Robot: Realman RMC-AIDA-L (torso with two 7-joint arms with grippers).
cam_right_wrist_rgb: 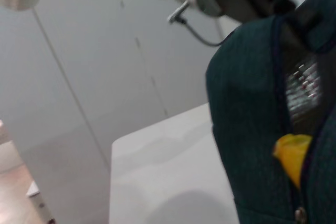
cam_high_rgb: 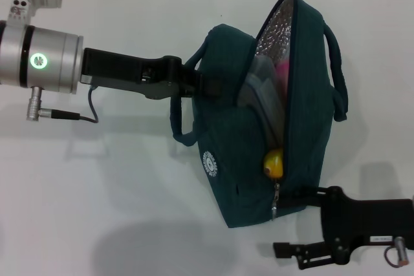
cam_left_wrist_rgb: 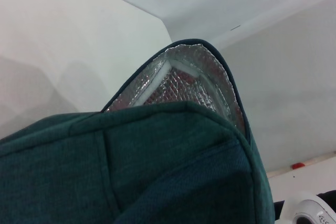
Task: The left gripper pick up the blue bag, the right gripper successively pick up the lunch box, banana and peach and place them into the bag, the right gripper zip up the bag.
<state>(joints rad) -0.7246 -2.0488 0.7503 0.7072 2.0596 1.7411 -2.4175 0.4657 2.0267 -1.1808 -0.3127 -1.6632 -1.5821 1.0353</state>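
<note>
Blue bag: large dark teal fabric lunch bag (cam_high_rgb: pixel 291 127) with silver foil lining, centre-right of the head view, mouth gaping along its length, round white logo on its near side.
Right gripper: black two-finger claw (cam_high_rgb: pixel 294 200) at the lower right of the head view, reaching to the bag's near end just beside the zip pull; its fingers are wide open and hold nothing.
Banana: curved yellow-orange fruit (cam_high_rgb: pixel 273 163), only its rounded end showing at the near end of the opening; the rest is hidden inside.
Lunch box: clear plastic box (cam_high_rgb: pixel 259 85) dimly seen inside the bag, edges hard to make out.
Peach: pink patch (cam_high_rgb: pixel 283 68) deep in the opening beside the box, mostly covered.
Left gripper: black claw (cam_high_rgb: pixel 207 82) on the arm with the green-lit silver cuff, coming from the upper left, clamped on the bag's left side fabric, past the loop handle; the fingertips are partly lost against the fabric.
Table: white surface (cam_high_rgb: pixel 97 192) under everything.
</note>
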